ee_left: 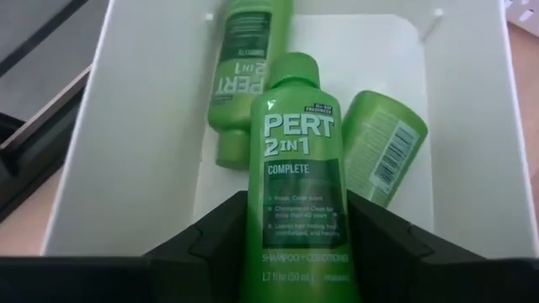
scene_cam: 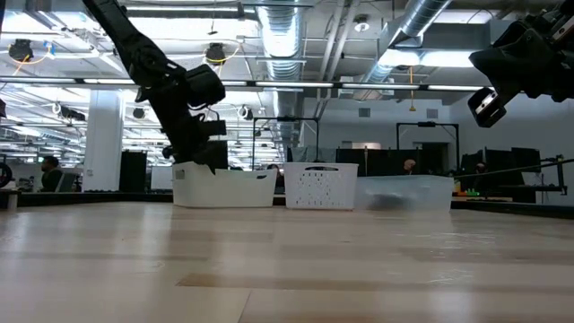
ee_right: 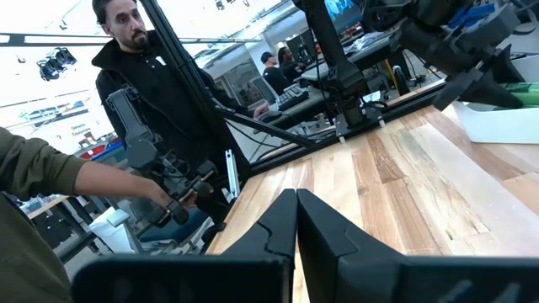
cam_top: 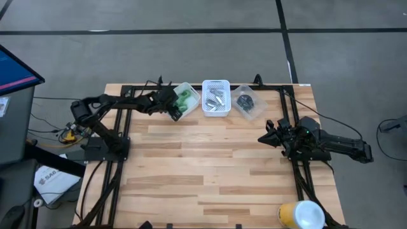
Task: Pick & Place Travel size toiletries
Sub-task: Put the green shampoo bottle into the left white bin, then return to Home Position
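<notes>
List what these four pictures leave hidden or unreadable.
- Green bottle in the left gripper: its base is cut off by the left wrist view's edge.
- Clear tub contents: only a dark smear in the low view, too small in the high view.
- Middle white bin: silvery items too small to count.
- Right gripper: its fingertips meet, nothing held.

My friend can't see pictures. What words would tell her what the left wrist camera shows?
The left gripper holds a bright green Pert 2 in 1 bottle between its two dark fingers, above a white bin. Two more green bottles lie inside the bin, one beside the held bottle and one showing its barcode.
</notes>
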### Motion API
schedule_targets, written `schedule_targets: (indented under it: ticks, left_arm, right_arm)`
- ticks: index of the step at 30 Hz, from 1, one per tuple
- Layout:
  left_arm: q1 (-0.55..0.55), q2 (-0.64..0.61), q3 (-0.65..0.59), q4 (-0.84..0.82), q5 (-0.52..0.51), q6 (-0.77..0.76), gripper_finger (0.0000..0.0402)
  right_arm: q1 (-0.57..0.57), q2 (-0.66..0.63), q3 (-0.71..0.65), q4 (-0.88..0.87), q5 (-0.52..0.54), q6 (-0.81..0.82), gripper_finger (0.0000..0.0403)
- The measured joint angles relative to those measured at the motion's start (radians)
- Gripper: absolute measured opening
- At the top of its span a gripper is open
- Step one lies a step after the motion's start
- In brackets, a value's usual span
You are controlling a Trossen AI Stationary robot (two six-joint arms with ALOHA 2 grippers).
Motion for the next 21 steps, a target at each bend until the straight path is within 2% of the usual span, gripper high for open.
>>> schedule_targets:
  ticks: [7, 16, 21]
  left_arm:
    - [-0.005, 0.0, 0.0, 0.009, 0.005, 0.0, 0.0176]
    - [-0.005, -0.001, 0.0, 0.013, 0.033, -0.001, 0.0244]
    - [-0.005, -0.036, 0.015, 0.011, 0.037, 0.004, 0.0254]
  right_arm:
    - [0.0, 0.0, 0.0, 0.0, 0.0, 0.0, 0.0005]
    - [0.0, 0.0, 0.0, 0.0, 0.0, 0.0, 0.0005]
    - [0.0, 0.0, 0.0, 0.0, 0.0, 0.0, 0.0005]
